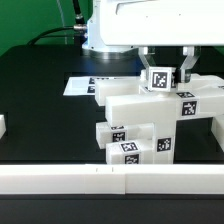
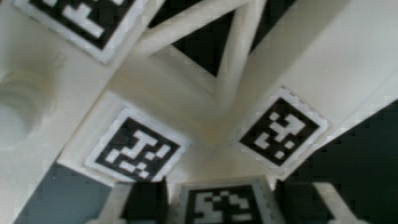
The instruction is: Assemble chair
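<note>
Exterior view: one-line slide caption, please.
Panda hand at the top of the partly assembled chair on the black table, marker board lying beyond.

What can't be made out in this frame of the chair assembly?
Exterior view: part of the marker board, hidden behind the chair.
Exterior view: a white object, cut off by the left edge.
Wrist view: which chair parts these are; blurred and too close.
</note>
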